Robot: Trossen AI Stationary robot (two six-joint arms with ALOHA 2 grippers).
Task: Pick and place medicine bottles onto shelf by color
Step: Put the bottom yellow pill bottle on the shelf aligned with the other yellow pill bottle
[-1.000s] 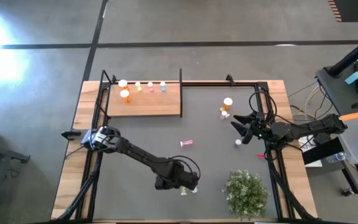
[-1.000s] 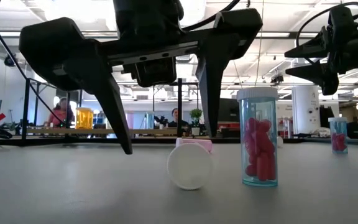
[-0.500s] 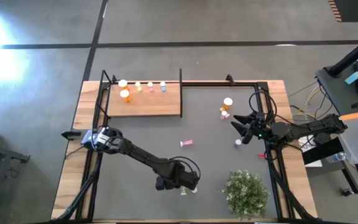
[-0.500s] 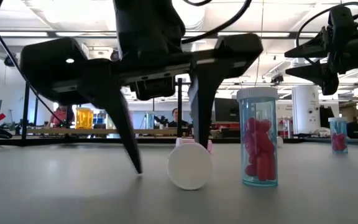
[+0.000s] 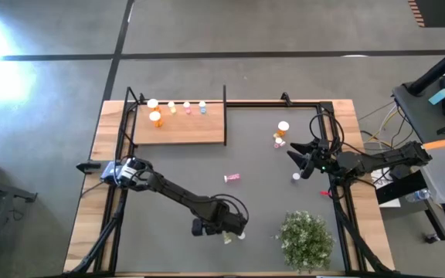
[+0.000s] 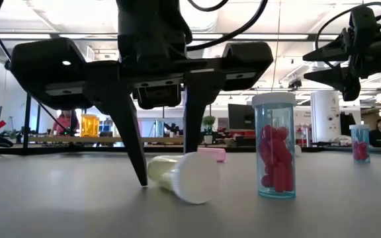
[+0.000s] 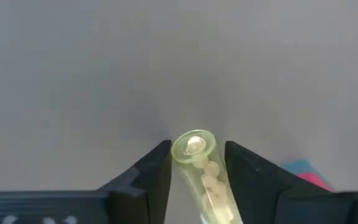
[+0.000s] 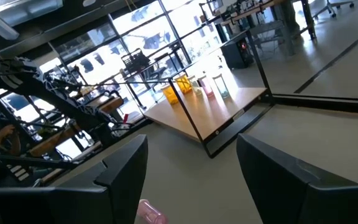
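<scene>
Left wrist view: left claw [image 7: 196, 163], fingers pressed on both sides of a lying yellow-green bottle [image 7: 202, 174] at the worktop's [image 5: 176, 166] near edge. Right claw [image 5: 298, 160]: partly open, empty, hanging above the worktop's right side. Shelf [image 5: 180, 125]: far-left corner, four bottles standing along its back.

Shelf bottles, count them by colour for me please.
Orange bottles: 2
Yellow bottle: 1
Pink bottle: 1
Blue bottle: 1
Total on the shelf: 5
</scene>
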